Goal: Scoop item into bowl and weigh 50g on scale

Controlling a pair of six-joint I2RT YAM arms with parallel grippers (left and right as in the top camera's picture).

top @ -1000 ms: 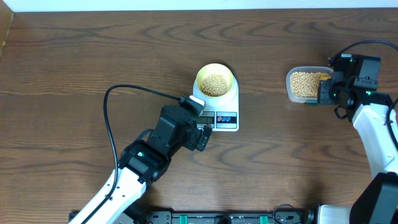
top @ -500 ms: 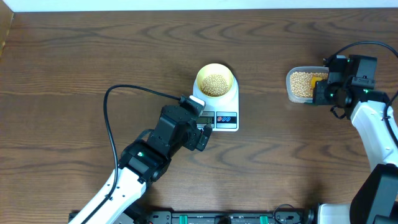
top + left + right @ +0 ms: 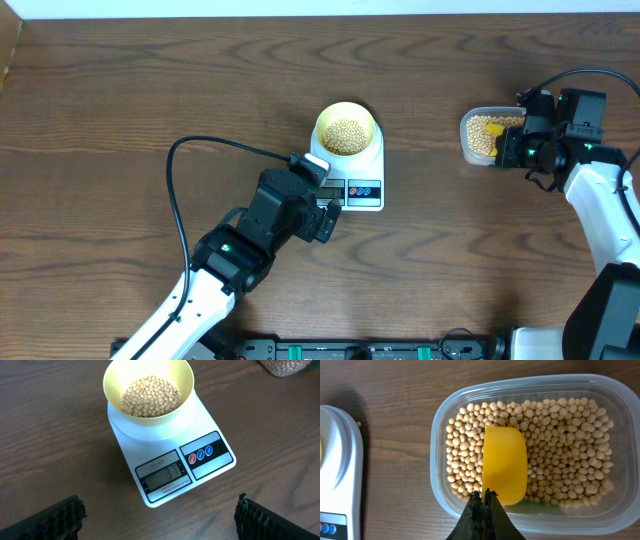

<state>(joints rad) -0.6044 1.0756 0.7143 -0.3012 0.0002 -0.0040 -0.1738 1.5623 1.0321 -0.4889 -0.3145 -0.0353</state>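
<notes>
L gripper, ribbed black pads spread wide w/ nothing held, is hung at lower centre, pointed at the smooth white rounded-rect. scale. A glossy pale-yellow round bowl is seated on its platform, w/ small tan soybeans heaped inside. At upper right a clear plastic tub is filled w/ more. R gripper is pinched tight on a yellow measuring spoon, whose head is laid on them.
</notes>
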